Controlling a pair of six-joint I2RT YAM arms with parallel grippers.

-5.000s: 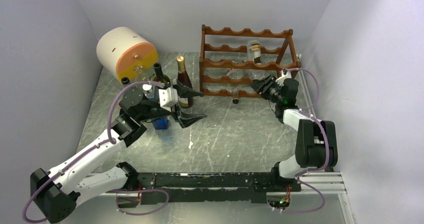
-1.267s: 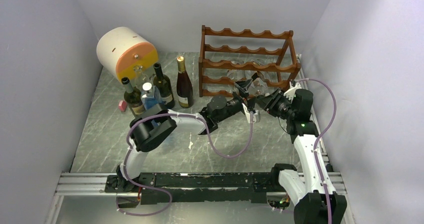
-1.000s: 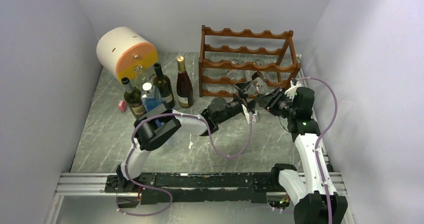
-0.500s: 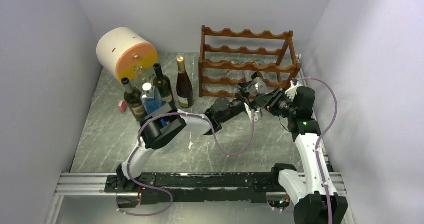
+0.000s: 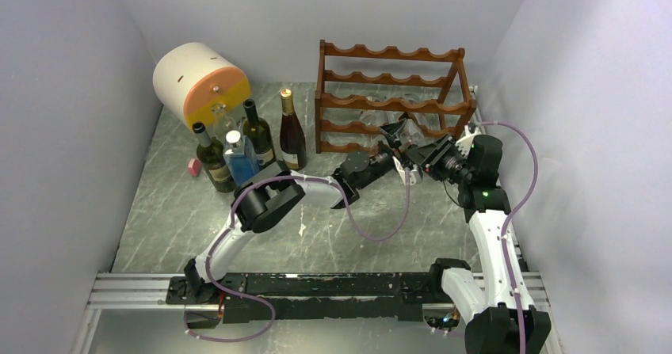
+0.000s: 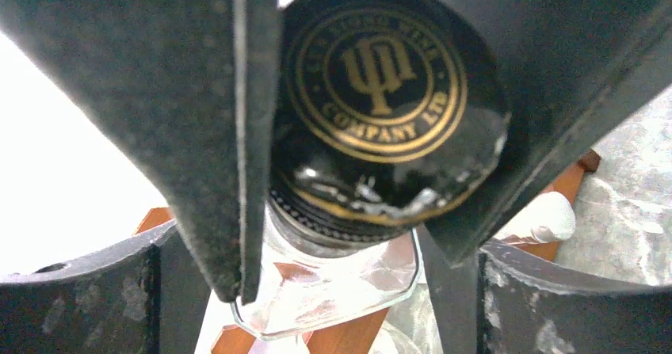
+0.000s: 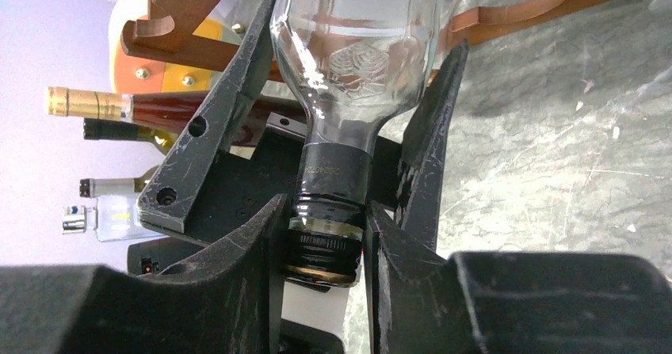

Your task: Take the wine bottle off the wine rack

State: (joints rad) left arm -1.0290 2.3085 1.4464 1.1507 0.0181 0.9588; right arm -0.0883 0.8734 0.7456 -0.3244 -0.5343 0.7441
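The wine bottle point(image 5: 401, 131) is clear glass with a black cap bearing a gold logo point(image 6: 380, 77). It is held tilted in the air in front of the dark red-brown wine rack point(image 5: 387, 53), its body point(image 7: 357, 45) clear of the rails. My right gripper point(image 7: 325, 231) is shut on the capped neck; it shows in the top view too point(image 5: 421, 157). My left gripper point(image 6: 341, 271) is open, with one finger point(image 7: 210, 136) on each side of the bottle's shoulder and its camera facing the cap end-on. It sits right in front of the rack point(image 5: 399, 146).
Several bottles stand left of the rack: a tall amber one point(image 5: 291, 132), dark ones point(image 5: 257, 137) point(image 5: 211, 157) and a clear blue-tinted one point(image 5: 238, 154). Behind them lies a white and orange cylinder point(image 5: 198, 81). The walls stand close on both sides.
My left arm has stretched further right and toward the rack, bringing its open fingers around the bottle's shoulder. The right gripper has kept its hold on the neck and moved up and sideways.
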